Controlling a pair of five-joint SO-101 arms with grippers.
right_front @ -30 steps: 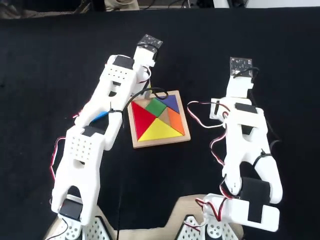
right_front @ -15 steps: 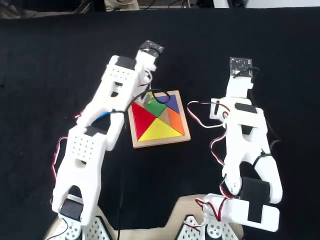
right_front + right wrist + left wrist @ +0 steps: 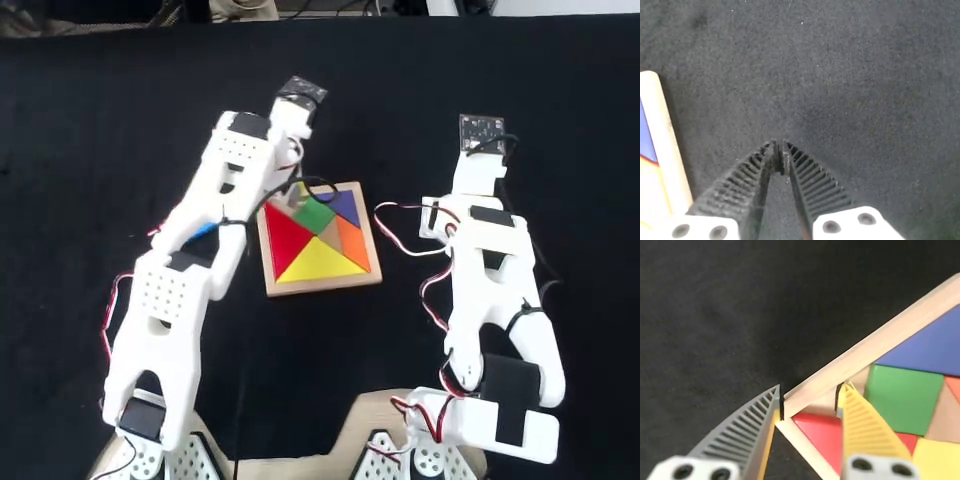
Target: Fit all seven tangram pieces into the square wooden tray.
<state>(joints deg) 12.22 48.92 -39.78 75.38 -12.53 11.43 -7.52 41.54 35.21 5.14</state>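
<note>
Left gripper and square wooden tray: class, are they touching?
Touching. The left wrist view shows the left gripper straddling the corner rim of the square wooden tray, with its grey finger pressed against the wood and no gap visible.

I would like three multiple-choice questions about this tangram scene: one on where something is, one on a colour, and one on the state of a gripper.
1. Where is the left gripper?
A. Over bare cloth, far from the tray
B. At a corner of the square wooden tray
C. On the yellow piece

2. What colour is the square piece beside the blue piece?
A. White
B. Black
C. Green

3. How is the right gripper?
A. Shut and empty
B. Wide open
C. Shut on a piece

Answers:
1 B: the left wrist view shows it at the corner of the rim.
2 C: the square piece is green and borders the blue piece.
3 A: its tips meet over the black cloth with nothing between them.
</note>
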